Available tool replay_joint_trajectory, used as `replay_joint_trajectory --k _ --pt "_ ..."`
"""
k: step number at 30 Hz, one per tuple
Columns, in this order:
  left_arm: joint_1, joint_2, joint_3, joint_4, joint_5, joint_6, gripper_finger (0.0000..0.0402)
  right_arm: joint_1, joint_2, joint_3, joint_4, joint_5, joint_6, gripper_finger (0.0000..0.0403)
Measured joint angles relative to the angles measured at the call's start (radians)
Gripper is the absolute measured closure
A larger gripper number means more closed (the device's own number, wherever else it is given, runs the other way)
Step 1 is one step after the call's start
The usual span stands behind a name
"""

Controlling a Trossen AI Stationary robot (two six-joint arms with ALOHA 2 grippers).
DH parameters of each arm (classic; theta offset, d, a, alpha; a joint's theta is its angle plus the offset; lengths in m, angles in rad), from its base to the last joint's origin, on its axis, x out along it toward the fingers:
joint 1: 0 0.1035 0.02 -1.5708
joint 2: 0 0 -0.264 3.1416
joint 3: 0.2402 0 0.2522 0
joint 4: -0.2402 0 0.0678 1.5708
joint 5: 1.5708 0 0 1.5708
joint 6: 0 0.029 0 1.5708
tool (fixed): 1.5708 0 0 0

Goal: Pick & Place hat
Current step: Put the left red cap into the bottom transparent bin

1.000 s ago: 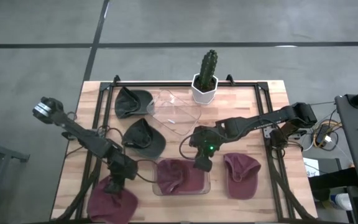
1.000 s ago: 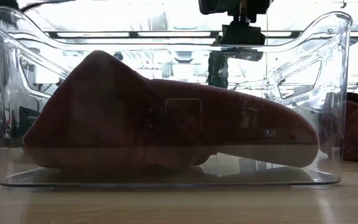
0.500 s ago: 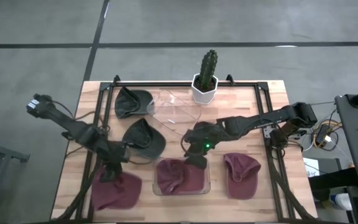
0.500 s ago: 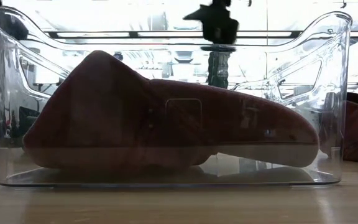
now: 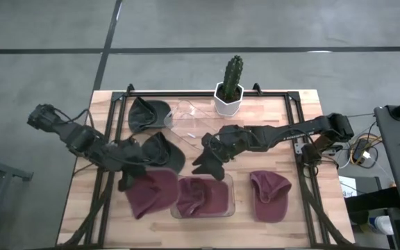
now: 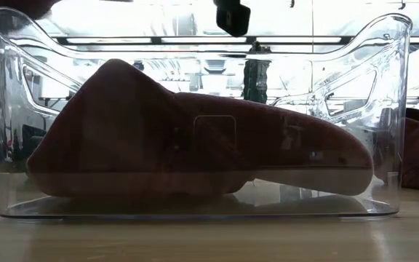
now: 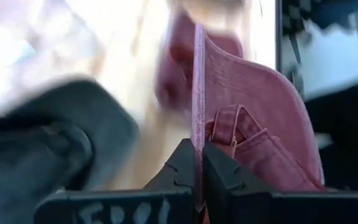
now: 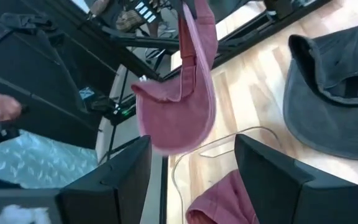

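My left gripper (image 5: pixel 130 182) (image 7: pixel 198 149) is shut on a maroon hat (image 5: pixel 155 194) (image 8: pixel 180 109), which hangs just left of the clear bin (image 5: pixel 231 182). A second maroon hat (image 5: pixel 201 197) (image 6: pixel 195 142) lies inside that bin. A third maroon hat (image 5: pixel 269 196) rests on the table to the bin's right. My right gripper (image 5: pixel 207 164) (image 8: pixel 191 162) is open, above the bin's far edge, touching nothing. My left gripper pinches a thin edge of the maroon hat (image 7: pixel 198 118) between its two fingers (image 7: pixel 182 163), beside the back strap (image 7: pixel 234 121). The hat is lifted clear and hangs below the hold, brim lowest (image 8: pixel 179 130).
Two dark grey hats (image 5: pixel 147 114) (image 5: pixel 162 153) lie toward the far left, the nearer one close behind the held hat. An empty clear bin (image 5: pixel 197 123) and a potted cactus (image 5: pixel 229 87) stand by the far edge. Black frame rails (image 5: pixel 292 118) border the table.
My left gripper has carried the maroon hat from the near-left corner toward the right and away from the near edge, to beside the bin; it now hangs clear. My right gripper has drawn back from above the bin toward the far edge and slightly left.
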State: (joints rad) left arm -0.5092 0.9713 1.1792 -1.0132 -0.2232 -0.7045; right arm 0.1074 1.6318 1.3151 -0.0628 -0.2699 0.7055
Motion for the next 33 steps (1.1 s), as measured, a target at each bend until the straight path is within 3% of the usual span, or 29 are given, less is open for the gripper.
replay_joint_trajectory --k 6,18,22,27,30,33 --pt "0.021 0.008 0.010 0.134 -0.140 0.032 0.0395 0.001 0.000 0.000 0.006 0.068 0.003 0.0179" --pt "0.057 0.061 0.010 0.314 -0.129 0.151 0.0395 0.001 0.000 0.000 0.039 0.115 0.087 0.0195" --pt "0.057 0.070 0.010 0.314 -0.138 0.158 0.0395 0.001 0.000 0.000 0.039 0.093 0.128 0.0247" --pt "0.058 0.071 0.010 0.336 -0.147 0.152 0.0384 0.004 0.000 0.000 0.040 0.062 0.160 0.0371" --pt "0.061 0.071 0.010 0.361 -0.165 0.150 0.0361 0.010 -0.003 0.000 0.039 0.059 0.197 0.0387" --pt "0.061 0.067 0.010 0.375 -0.304 0.056 0.0339 0.019 -0.006 0.000 0.021 0.062 0.221 0.0390"
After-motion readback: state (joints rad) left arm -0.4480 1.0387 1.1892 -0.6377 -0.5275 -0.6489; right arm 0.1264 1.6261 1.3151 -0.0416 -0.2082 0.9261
